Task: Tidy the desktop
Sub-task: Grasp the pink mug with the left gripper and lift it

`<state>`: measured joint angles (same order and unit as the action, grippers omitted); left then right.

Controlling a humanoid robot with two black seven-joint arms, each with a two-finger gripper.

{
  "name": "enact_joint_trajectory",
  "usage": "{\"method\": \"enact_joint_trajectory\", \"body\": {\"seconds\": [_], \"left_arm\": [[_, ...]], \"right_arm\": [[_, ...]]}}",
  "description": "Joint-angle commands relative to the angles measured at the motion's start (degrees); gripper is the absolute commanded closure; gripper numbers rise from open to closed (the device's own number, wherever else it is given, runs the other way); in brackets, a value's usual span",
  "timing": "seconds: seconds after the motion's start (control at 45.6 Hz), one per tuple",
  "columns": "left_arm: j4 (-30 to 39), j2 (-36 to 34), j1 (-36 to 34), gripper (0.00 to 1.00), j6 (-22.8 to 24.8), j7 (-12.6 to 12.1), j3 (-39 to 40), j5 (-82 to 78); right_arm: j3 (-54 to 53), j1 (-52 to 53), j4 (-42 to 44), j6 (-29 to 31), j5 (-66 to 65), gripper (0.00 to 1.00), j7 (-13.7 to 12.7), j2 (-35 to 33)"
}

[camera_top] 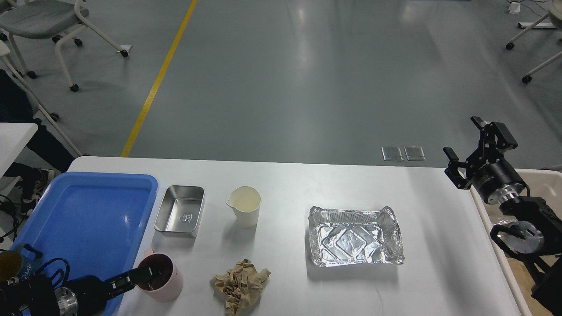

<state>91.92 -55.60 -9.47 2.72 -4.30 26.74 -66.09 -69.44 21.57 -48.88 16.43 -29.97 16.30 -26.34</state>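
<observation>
The white desktop (290, 184) carries a pink mug (169, 285) at the front left, a crumpled brown paper ball (241, 283), a cream paper cup (246, 206), a steel box (180, 210) and a crinkled foil tray (355, 237). My left gripper (147, 274) comes in low from the bottom left, and its dark tip lies over the mug's near-left rim. Its two fingers cannot be told apart. My right gripper (467, 147) is open and empty, raised above the desktop's right edge.
A blue plastic tray (88, 210) lies at the left end of the desktop. A beige bin (542, 182) stands off the right end, under my right arm. Chairs and grey floor with a yellow line lie beyond the far edge.
</observation>
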Motion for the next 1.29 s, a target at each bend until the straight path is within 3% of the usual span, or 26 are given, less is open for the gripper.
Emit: {"method": "enact_joint_trajectory", "body": {"seconds": [0.0, 0.11, 0.329, 0.635, 0.767, 0.964, 1.271], "left_arm": [[-1.4, 0.2, -0.2, 0.67, 0.0, 0.4, -1.1, 0.0], [-2.1, 1.2, -0.1, 0.79, 0.0, 3.0, -1.5, 0.1], [-2.3, 1.1, 0.1, 0.99, 0.2, 4.8, -1.5, 0.7], [-1.4, -1.2, -1.5, 1.0, 1.3, 6.7, -1.4, 1.1], [0.4, -6.7, -3.3, 1.0, 2.4, 6.8, -1.3, 1.1], [2.4, -17.9, -8.9, 1.0, 7.8, 8.3, -0.7, 1.2], [2.5, -27.8, -14.4, 1.0, 11.8, 9.8, -0.6, 2.5]], "right_arm": [[0.0, 0.0, 0.1, 0.0, 0.0, 0.0, 0.0, 0.2], [0.0, 0.0, 0.1, 0.0, 0.0, 0.0, 0.0, 0.1], [0.0, 0.0, 0.1, -0.1, 0.0, 0.0, 0.0, 0.0], [0.0, 0.0, 0.1, -0.3, 0.0, 0.0, -0.1, 0.2], [0.0, 0.0, 0.1, -0.3, 0.0, 0.0, -0.1, 0.1], [0.0, 0.0, 0.0, -0.3, 0.1, 0.0, -0.3, 0.0], [0.1, 0.1, 0.0, -0.3, 0.1, 0.0, -0.4, -0.2]]}}
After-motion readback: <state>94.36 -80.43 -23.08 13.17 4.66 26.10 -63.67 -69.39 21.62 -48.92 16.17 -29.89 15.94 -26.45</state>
